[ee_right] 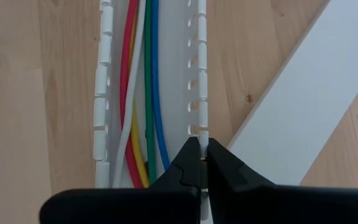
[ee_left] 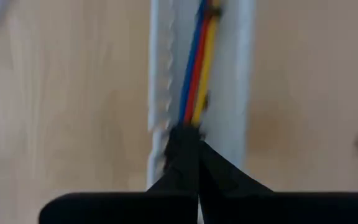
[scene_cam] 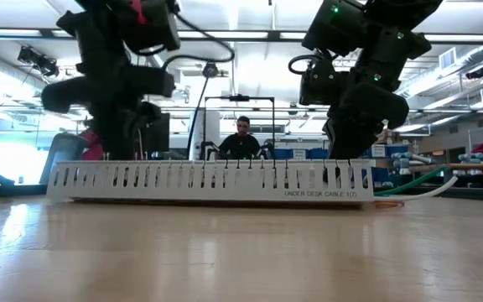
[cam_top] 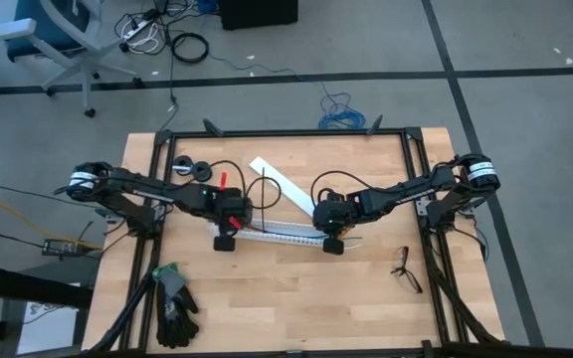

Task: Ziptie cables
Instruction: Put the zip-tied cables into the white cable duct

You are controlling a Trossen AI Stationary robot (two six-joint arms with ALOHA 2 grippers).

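Looking straight down from overhead onto the whole counter (cam_top: 296, 288) and surrounding floor. Looking level from counter height, very near, across the slotted tray (scene_cam: 208, 180) into the room. Peering down from each wrist, close above that same tray (ee_right: 194, 74), shared by all views, though perhaps blurred in the left one.

Two black jointed arms. Left arm (cam_top: 147, 187): white band near the shoulder, red part near the wrist, black cable looping over the forearm. Right arm (cam_top: 406, 189): white band near the shoulder, looped black cable, small green lights on the wrist housing. Fingers (ee_right: 225, 165): matte black, wedge-shaped, tapering.
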